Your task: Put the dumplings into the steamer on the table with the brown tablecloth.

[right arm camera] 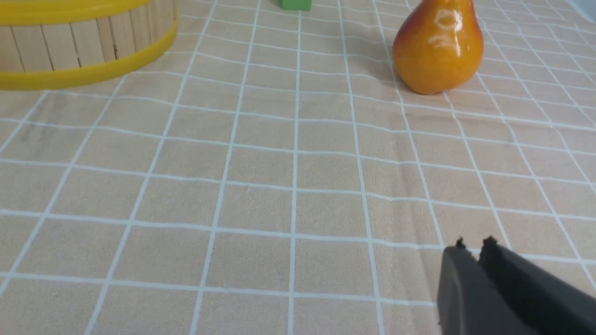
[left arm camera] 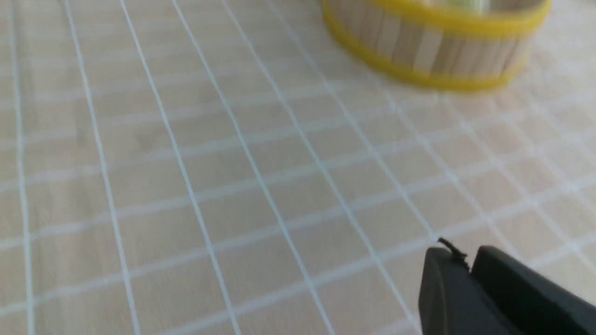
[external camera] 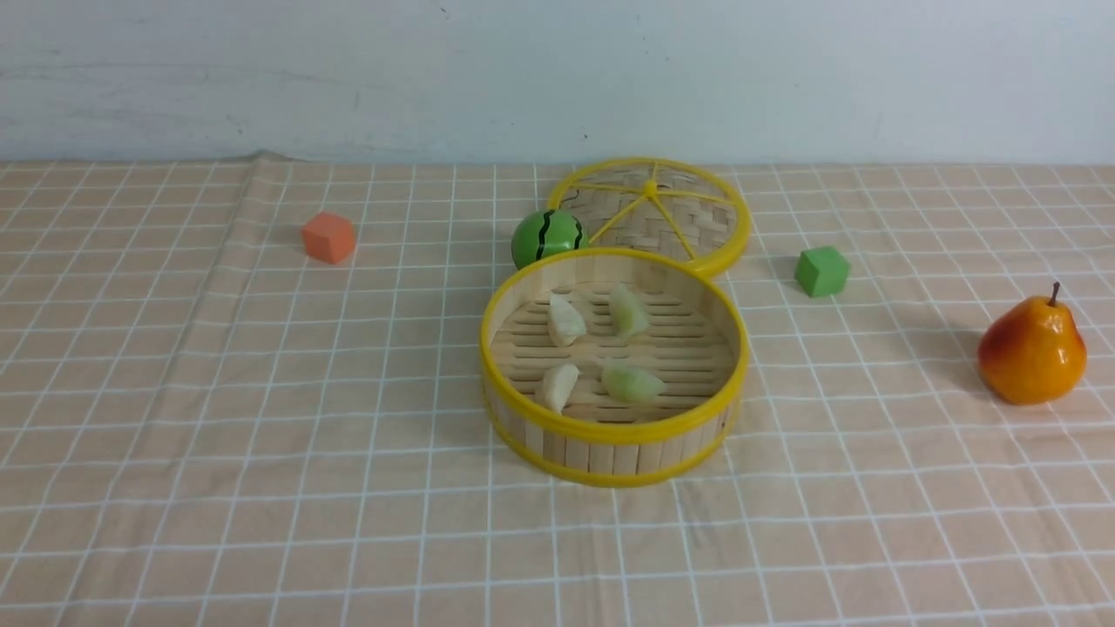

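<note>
1. Dumplings [external camera: 631, 383]: in steamer [external camera: 614, 429]; probably light, slightly slippery; best pinched gently mid-body.
2. Steamer: likely light, stiff; grasp rim.
3. Left gripper [left arm camera: 469, 266], right gripper [right arm camera: 477, 256]: fingers together, grasping nothing.

The kind of place could not be settled with certainty, but a lab or test station was suggested. A tabletop was covered with a plain gridded cloth [external camera: 392, 522] and backed by a bare pale wall [external camera: 523, 78], lightly scuffed and specked. A toy-like assortment was spread out on it: a steamer [external camera: 614, 444], a glossy pear [external camera: 1032, 353], a striped green ball [external camera: 544, 237] and two plain cubes, one orange [external camera: 328, 237], one green [external camera: 822, 271].
</note>
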Robot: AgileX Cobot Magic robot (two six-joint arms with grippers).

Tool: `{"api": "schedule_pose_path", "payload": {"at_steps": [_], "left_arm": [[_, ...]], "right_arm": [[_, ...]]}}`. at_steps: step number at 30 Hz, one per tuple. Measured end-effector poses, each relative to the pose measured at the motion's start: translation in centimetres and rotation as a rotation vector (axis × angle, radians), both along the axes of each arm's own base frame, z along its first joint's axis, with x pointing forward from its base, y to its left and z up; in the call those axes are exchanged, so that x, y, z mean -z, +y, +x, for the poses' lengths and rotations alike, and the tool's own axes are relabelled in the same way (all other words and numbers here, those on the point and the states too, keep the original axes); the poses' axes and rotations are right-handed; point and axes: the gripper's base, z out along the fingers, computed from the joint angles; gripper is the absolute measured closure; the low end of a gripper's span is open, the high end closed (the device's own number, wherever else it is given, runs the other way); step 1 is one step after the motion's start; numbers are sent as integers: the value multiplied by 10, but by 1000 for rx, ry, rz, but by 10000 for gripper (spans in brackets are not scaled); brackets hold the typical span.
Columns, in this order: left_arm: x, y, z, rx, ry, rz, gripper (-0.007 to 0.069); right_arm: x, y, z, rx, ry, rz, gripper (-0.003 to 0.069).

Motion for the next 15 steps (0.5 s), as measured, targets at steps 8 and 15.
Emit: {"api": "schedule_pose_path", "payload": {"at_steps": [8, 15], "left_arm": [[9, 15, -4, -223, 51, 12, 638], [19, 16, -6, -237, 143, 36, 638]], "right_arm": [[0, 0, 0, -1, 0, 0, 582], [0, 0, 0, -2, 0, 0, 575]]}}
